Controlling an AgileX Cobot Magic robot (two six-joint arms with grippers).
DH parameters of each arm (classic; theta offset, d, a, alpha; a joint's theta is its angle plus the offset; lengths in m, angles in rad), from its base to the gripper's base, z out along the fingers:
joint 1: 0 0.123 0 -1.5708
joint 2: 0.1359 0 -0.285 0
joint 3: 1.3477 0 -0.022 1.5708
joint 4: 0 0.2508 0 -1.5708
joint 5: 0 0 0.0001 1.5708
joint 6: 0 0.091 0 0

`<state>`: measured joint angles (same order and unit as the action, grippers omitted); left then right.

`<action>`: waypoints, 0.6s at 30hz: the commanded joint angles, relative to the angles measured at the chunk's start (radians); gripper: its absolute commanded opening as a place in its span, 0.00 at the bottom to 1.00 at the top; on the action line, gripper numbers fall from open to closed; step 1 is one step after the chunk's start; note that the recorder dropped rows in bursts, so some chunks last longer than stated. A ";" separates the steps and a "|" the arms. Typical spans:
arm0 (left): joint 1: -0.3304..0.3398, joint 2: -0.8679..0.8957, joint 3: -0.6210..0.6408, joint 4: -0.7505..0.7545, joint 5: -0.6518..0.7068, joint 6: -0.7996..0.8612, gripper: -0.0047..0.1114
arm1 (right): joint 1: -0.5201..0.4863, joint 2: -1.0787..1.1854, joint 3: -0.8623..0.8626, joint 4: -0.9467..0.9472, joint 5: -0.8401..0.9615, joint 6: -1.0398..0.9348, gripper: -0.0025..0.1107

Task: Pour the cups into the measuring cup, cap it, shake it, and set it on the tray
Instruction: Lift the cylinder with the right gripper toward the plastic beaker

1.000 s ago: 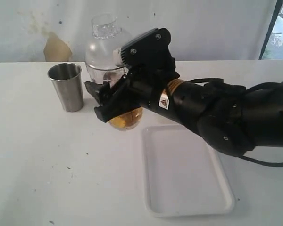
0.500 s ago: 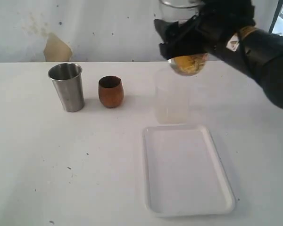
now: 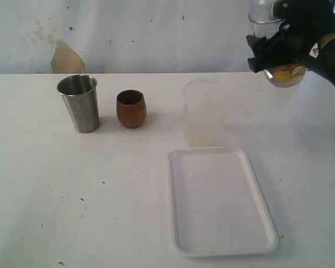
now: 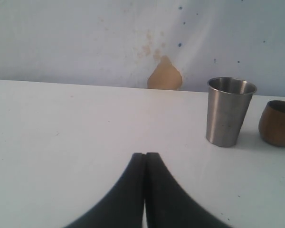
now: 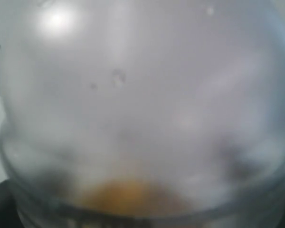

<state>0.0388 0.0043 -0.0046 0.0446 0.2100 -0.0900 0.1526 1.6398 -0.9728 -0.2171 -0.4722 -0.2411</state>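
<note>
The left gripper (image 4: 145, 187), fingers pressed together on nothing, hangs low over the table (image 4: 61, 133) and appears only in its own wrist camera. Next come the steel tumbler (image 3: 78, 104) and the wooden cup (image 3: 131, 109), upright and apart, apparently done with. A frosted cup (image 3: 202, 114) stands just behind the white tray (image 3: 178, 223), which lies bare, awaiting delivery. High at right, the right gripper (image 3: 276, 53) clamps the measuring cup (image 3: 283, 76) in mid-air, amber liquid pooled inside, likely for shaking. Its wrist camera shows only fogged plastic and liquid; the cup's top is out of frame.
</note>
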 commanded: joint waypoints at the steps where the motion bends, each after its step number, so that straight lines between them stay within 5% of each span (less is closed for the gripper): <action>1: -0.001 -0.004 0.005 0.001 -0.009 0.000 0.04 | -0.013 0.075 -0.063 -0.072 -0.066 -0.054 0.02; 18: -0.001 -0.004 0.005 0.001 -0.009 0.000 0.04 | -0.013 0.219 -0.192 -0.101 -0.053 -0.471 0.02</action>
<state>0.0388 0.0043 -0.0046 0.0446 0.2100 -0.0900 0.1454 1.8733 -1.1364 -0.3163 -0.4630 -0.6328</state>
